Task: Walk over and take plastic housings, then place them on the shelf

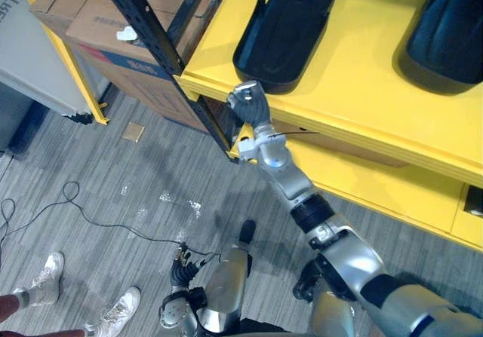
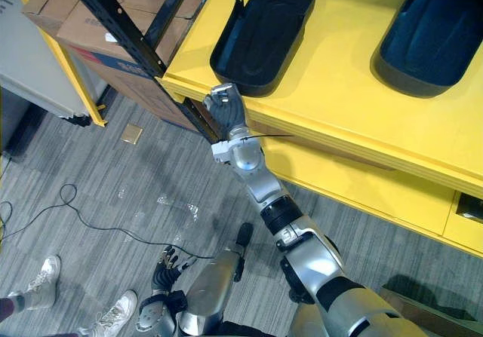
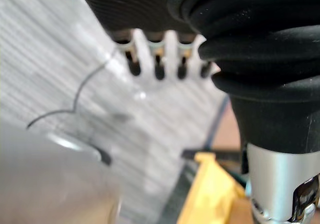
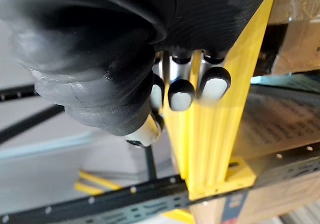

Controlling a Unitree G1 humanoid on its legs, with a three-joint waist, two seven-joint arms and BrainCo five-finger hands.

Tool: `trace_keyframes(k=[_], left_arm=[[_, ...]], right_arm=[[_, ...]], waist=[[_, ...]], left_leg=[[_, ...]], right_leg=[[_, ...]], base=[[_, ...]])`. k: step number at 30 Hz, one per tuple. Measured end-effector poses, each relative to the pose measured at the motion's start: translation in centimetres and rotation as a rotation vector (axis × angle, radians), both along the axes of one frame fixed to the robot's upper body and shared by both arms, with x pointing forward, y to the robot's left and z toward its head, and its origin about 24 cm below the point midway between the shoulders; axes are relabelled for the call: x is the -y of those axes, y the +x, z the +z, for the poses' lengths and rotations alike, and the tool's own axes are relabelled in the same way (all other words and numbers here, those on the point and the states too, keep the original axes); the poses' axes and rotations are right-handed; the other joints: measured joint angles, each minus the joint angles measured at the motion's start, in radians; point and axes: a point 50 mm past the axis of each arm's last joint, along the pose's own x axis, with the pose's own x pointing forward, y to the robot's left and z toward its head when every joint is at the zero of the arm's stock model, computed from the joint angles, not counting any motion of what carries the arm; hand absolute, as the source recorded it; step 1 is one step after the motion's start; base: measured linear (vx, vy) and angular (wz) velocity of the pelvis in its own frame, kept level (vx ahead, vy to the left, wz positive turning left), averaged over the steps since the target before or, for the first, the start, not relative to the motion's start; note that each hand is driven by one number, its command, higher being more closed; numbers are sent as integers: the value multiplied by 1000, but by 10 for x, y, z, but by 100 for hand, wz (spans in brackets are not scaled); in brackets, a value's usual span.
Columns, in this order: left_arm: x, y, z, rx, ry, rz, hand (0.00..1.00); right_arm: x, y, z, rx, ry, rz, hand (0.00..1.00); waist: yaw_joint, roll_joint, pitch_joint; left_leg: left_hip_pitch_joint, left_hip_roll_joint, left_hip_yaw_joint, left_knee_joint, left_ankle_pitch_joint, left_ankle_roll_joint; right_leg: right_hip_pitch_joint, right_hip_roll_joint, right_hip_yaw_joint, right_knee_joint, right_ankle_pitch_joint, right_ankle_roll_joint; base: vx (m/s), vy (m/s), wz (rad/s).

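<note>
Two black plastic housings lie on the yellow shelf (image 1: 355,88): one (image 1: 287,20) near its left front corner, the other (image 1: 449,32) at the far right. My right hand (image 1: 250,105) is raised at the shelf's front edge, just below the left housing and apart from it. In the right wrist view its fingers (image 4: 181,94) are curled beside the yellow edge and hold nothing. My left hand (image 1: 179,273) hangs low over the floor, and its fingers (image 3: 159,68) are straight and hold nothing.
A black metal upright (image 1: 151,20) crosses in front of stacked cardboard boxes (image 1: 98,13) left of the shelf. A lower yellow shelf board (image 1: 392,186) runs beneath. A person's white shoes (image 1: 117,310) stand at the lower left on the grey floor. A white cabinet (image 1: 30,58) stands at far left.
</note>
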Motion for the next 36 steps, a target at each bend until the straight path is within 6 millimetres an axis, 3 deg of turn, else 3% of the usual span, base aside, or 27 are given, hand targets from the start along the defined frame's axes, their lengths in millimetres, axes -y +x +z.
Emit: trace_keyframes(k=[5,6,7,9,11,13,14,16,17,22,25,30,34,36], left_arm=[[0,-2,0,10,-1,-8,0],[0,-2,0,14,-3,-10,0],[-1,-3,0,16,0,-6,0],[-4,-6,0,22,6,12,0],[-9,-12,-2,14,19,33,0],[-12,-14,-2,10,40,34,0],[-13,-16,-5,-3,56,35,0],[-14,-20,-8,-23,69,49,0],[-17,-24,-11,-43,85,65,0],[-22,-34,-19,-99,124,96,0],[-22,-36,-21,-106,149,78,0],[-22,-40,-24,-121,148,84,0],[-15,-34,-20,-83,130,55,0],[-8,-28,-16,-62,112,14,0]], right_arm=[[2,-2,4,40,-17,6,100],[2,-10,16,104,12,24,0],[4,-21,30,185,44,46,0],[8,-42,40,276,90,86,0],[8,-64,31,288,111,161,0],[13,-76,9,228,122,199,0],[19,-87,-21,110,131,233,0],[28,-100,-56,-20,130,256,0],[37,-114,-85,-118,104,261,0],[62,-149,-139,-320,103,233,0],[75,-164,-153,-368,151,191,0],[82,-172,-168,-405,211,140,0],[95,-172,-190,-476,248,-38,0],[105,-173,-191,-465,227,-130,0]], waist=[[-1,-2,1],[-2,-5,3],[-15,-14,9],[-35,-37,13],[-71,-80,-9],[-84,-108,-29],[-100,-131,-56],[-118,-151,-87],[-135,-164,-105],[-178,-183,-173],[-193,-180,-185],[-211,-177,-236],[-210,-173,-259],[-215,-176,-258]], left_leg=[[38,11,30,-72,43,-4],[54,15,46,-89,49,-5],[78,18,60,-105,52,-3],[118,23,93,-109,52,7],[140,31,137,-114,40,12],[158,40,169,-114,23,11],[179,44,200,-119,9,13],[199,44,224,-125,-4,13],[225,44,252,-131,-14,13],[252,52,305,-131,-47,8],[282,54,321,-135,-56,4],[295,53,327,-152,-56,4],[314,48,346,-167,-56,4],[323,25,355,-158,-76,16]], right_leg=[[3,6,16,-22,19,6],[7,10,28,-35,30,3],[22,14,37,-53,40,8],[56,24,63,-87,63,6],[72,36,94,-134,92,9],[86,50,123,-177,113,10],[108,59,145,-217,133,17],[127,64,171,-253,150,21],[145,65,195,-277,159,24],[163,75,246,-327,176,28],[187,78,252,-335,176,28],[193,78,254,-347,176,28],[195,75,269,-343,174,28],[170,55,281,-280,134,37]], base=[[-33,18,-9],[32,21,-33],[43,21,-35],[105,37,-49],[134,32,-65],[153,27,-61],[158,29,-54],[150,40,-52],[135,44,-46],[89,27,-34],[36,-3,-17],[18,0,-2],[6,15,-9],[-4,54,-16]])
